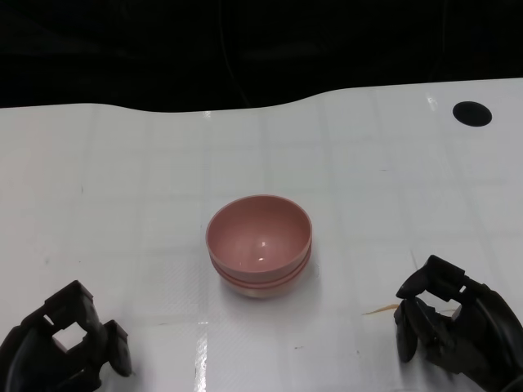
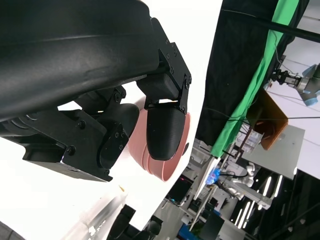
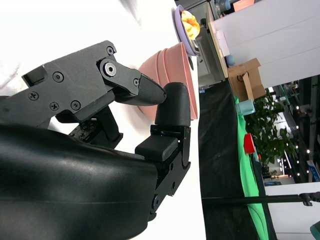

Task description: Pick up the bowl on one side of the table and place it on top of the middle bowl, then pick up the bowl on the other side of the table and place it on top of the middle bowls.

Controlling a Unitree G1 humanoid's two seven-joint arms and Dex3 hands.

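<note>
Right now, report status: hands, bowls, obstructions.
Left hand and right hand empty, fingers curled. Pink plastic bowls stacked mid-table. Nothing in the way.

Both hands cut off by head view's lower edge, left hand, right hand

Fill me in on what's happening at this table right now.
A humanoid robot is stacking pink bowls, and the stack already sits nested at the middle of the white table. No bowl remains at either side. The left hand and right hand hover low near the table's front edge, fingers curled, holding nothing, both apart from the stack.
</note>
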